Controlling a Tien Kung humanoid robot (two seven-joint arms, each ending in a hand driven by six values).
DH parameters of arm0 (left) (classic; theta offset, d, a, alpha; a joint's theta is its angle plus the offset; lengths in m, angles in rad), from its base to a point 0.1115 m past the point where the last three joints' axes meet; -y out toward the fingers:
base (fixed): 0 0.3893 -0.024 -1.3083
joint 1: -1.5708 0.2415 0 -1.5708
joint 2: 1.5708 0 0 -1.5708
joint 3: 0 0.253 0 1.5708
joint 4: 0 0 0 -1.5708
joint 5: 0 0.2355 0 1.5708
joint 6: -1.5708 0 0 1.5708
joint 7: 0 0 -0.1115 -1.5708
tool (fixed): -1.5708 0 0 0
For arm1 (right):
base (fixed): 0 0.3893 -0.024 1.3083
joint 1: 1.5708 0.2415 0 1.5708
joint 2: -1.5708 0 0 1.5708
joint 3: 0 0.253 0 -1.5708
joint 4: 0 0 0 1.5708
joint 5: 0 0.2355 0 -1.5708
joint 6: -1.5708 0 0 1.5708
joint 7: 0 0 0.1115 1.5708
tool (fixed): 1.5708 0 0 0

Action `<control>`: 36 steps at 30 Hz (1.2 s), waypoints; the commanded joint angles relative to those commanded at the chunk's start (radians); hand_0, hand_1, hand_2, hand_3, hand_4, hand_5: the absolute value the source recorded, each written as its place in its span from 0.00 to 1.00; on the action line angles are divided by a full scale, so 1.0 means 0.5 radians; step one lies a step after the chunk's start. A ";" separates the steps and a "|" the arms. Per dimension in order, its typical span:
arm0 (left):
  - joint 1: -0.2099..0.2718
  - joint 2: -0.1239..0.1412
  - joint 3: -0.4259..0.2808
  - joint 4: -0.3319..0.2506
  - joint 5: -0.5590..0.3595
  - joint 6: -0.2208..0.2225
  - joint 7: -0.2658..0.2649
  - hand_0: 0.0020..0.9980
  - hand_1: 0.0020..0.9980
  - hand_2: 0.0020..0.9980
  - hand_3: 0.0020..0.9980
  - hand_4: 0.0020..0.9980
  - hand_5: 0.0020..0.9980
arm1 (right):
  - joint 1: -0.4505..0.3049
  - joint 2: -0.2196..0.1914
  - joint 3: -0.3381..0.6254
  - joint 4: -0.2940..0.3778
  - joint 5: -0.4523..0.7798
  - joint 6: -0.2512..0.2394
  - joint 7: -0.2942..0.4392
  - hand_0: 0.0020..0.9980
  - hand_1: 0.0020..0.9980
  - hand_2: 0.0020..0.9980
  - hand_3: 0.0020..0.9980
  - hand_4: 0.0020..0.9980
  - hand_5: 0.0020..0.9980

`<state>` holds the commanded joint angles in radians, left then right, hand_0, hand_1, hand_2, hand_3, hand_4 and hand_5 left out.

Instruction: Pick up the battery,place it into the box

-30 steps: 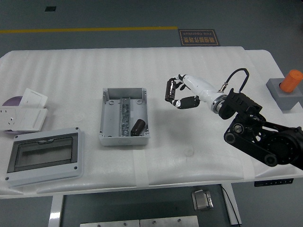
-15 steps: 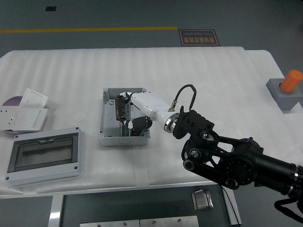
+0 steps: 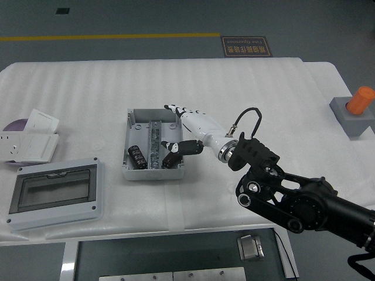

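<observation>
At frame centre the right hand (image 3: 183,126) hovered over the box (image 3: 153,144) with fingers spread and holding nothing, apparently because a battery (image 3: 138,156) already lay inside left of the rail, another battery (image 3: 171,157) lying right of it.

One head cam, high on robot's side, looks fwd & down over the table (image 3: 263,76).
</observation>
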<state>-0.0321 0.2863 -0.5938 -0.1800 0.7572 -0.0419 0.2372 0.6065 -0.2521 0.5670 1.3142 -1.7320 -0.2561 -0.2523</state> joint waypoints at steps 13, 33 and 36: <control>0.005 0.020 0.023 0.000 -0.007 0.005 -0.021 0.63 0.64 0.51 0.57 0.62 0.42 | -0.472 -0.431 0.752 0.059 0.117 -0.027 0.105 0.94 0.89 0.97 1.00 0.77 0.45; 0.036 -0.008 0.040 0.000 0.002 0.011 -0.022 0.63 0.64 0.51 0.57 0.62 0.41 | -0.688 -0.491 1.344 0.167 -0.057 -0.003 0.110 0.91 0.86 0.93 1.00 0.76 0.45; 0.031 -0.014 0.058 0.000 -0.021 0.011 -0.029 0.63 0.64 0.51 0.57 0.62 0.41 | -0.699 -0.496 1.354 0.170 -0.048 -0.001 0.110 0.91 0.86 0.93 1.00 0.76 0.45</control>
<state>-0.0165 0.2793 -0.5649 -0.1800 0.7467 -0.0363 0.2229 0.2568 -0.5001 1.2440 1.3993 -1.7561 -0.2564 -0.1975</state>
